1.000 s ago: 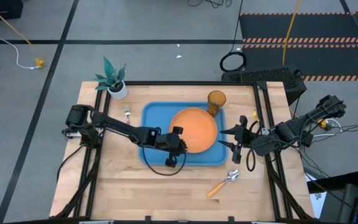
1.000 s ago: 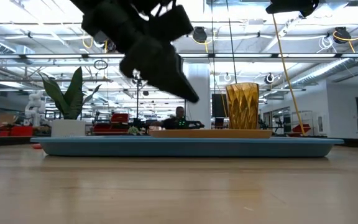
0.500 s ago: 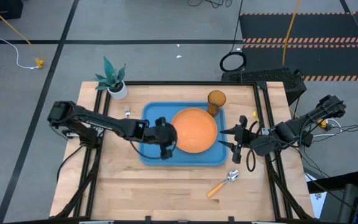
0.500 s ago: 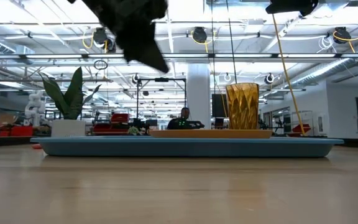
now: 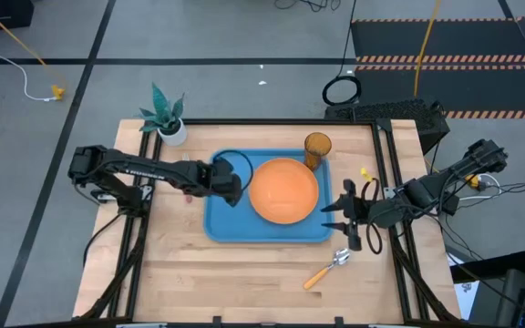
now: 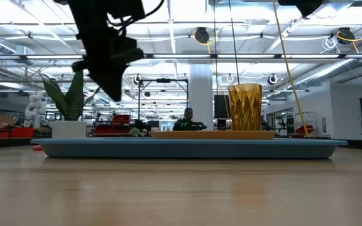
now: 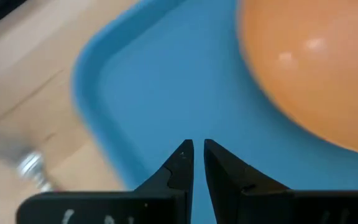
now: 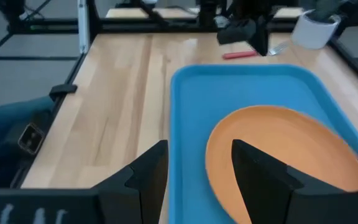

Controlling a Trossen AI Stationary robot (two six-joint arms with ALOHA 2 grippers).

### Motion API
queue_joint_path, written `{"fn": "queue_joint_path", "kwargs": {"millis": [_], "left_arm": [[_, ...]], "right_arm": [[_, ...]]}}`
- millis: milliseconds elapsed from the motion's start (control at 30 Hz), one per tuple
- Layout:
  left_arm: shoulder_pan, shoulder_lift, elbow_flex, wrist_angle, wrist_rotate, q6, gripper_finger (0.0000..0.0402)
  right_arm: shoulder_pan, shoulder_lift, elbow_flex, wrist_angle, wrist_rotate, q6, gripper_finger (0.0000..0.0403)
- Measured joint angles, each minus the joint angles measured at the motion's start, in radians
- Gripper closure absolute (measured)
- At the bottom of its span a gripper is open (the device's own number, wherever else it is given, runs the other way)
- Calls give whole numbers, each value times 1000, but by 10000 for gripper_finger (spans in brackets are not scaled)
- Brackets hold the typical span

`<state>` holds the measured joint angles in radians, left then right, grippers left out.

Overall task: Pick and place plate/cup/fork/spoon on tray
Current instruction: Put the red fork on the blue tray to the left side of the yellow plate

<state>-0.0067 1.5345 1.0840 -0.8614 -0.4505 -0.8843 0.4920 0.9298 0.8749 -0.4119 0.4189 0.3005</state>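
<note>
The orange plate (image 5: 283, 189) lies in the blue tray (image 5: 244, 224), toward its right. The amber cup (image 5: 317, 146) stands in the tray's far right corner. The spoon (image 5: 328, 268) lies on the table near the tray's near right corner. The fork (image 8: 240, 55) lies on the table left of the tray, partly under my left arm. My left gripper (image 5: 234, 191) is shut and empty above the tray's left part, its fingertips (image 7: 185, 152) over bare tray (image 7: 154, 99). My right gripper (image 5: 334, 219) is open and empty at the tray's right rim, pointing at the plate (image 8: 278, 149).
A white pot with a green plant (image 5: 173, 130) stands at the table's far left, close to the fork. Bare wood lies along the table's near side, around the spoon.
My left gripper has drawn away from the plate's near left edge, going up and toward the table's left and far edges; it now hangs over the tray's left part. My right gripper has shifted a little toward the near edge. The plate has stayed in place.
</note>
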Motion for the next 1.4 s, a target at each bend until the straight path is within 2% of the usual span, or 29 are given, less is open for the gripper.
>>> {"fn": "queue_joint_path", "kwargs": {"millis": [233,400,500,667,867,1067,1267,1400], "left_arm": [[0,0,-30,-109,-40,-252,346],[0,0,-91,-109,-22,-339,276],[9,0,-130,-126,-50,-396,231],[39,0,-183,-191,-106,-481,191],[65,0,-278,-179,-118,-552,192],[65,0,-350,-173,-129,-657,225],[72,0,-419,-24,-139,-656,261],[97,1,-454,50,-145,-636,269]], "right_arm": [[-1,0,0,25,-1,-2,234],[-1,0,0,27,-1,-29,234],[-1,0,0,37,-1,-67,234],[-2,0,0,85,-1,-107,234],[-2,0,0,113,-1,-112,234],[-2,0,0,113,-1,-101,234],[-2,0,0,116,-1,-58,234],[-2,0,0,116,-1,-52,234]]}}
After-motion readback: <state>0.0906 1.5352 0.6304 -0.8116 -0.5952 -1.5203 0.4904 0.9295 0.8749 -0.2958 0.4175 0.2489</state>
